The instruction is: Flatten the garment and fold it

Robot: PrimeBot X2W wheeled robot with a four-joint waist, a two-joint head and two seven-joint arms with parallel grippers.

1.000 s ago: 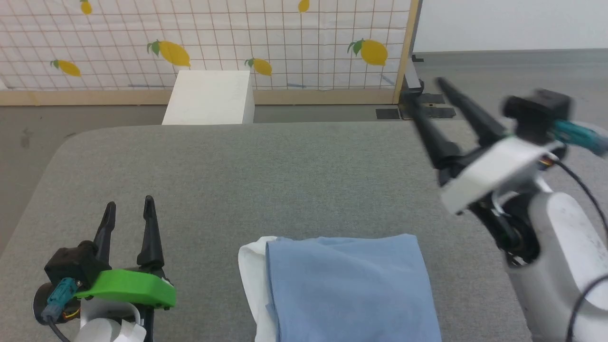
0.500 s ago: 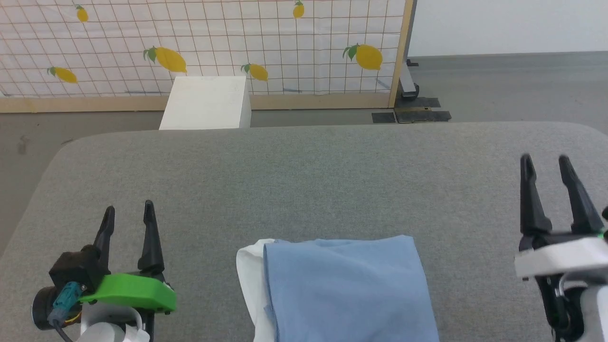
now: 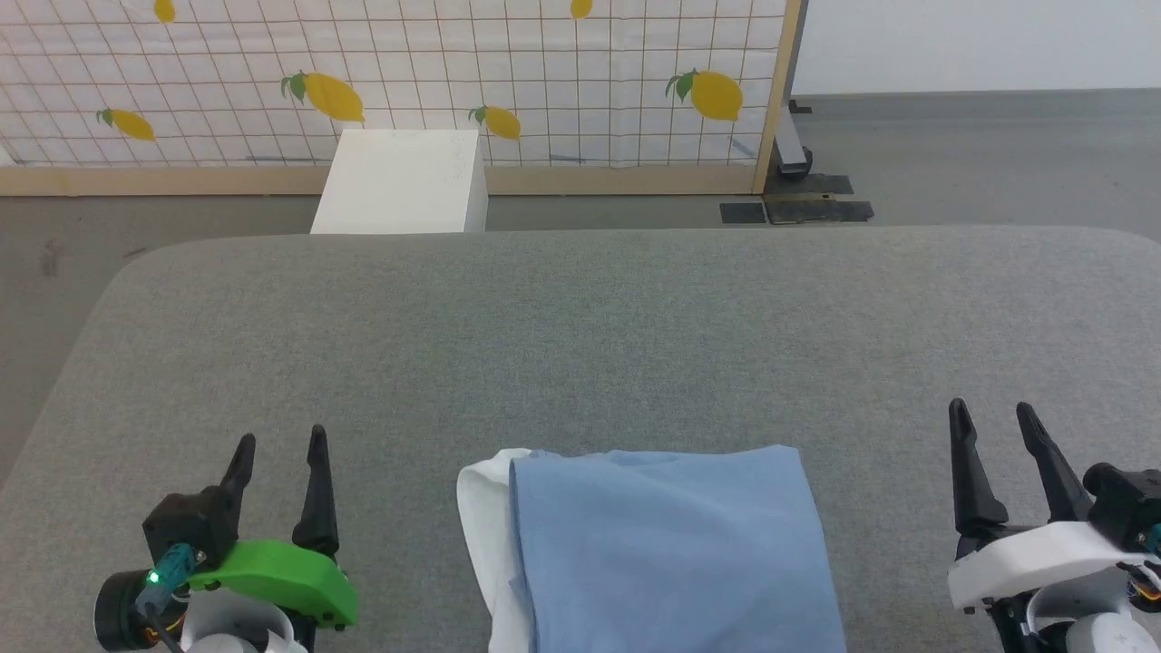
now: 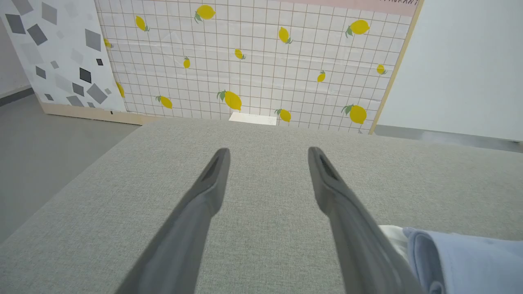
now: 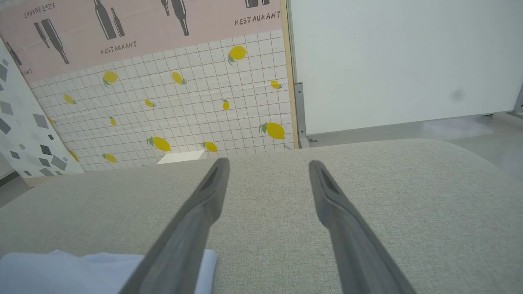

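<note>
Light blue soft cloth, the garment [image 3: 671,544] is lying folded into a smooth rectangle at six o'clock on the table [image 3: 580,326], with a white layer peeking out along its nine o'clock edge. It is sitting at three o'clock from the left gripper [image 3: 280,437] and at nine o'clock from the right gripper [image 3: 989,406], touching neither. Both grippers are standing wide and holding nothing over the grey woven tabletop.

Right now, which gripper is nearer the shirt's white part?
Left. The left gripper sits left of the shirt's white part; the right gripper is past the blue fold, on the far side.
</note>
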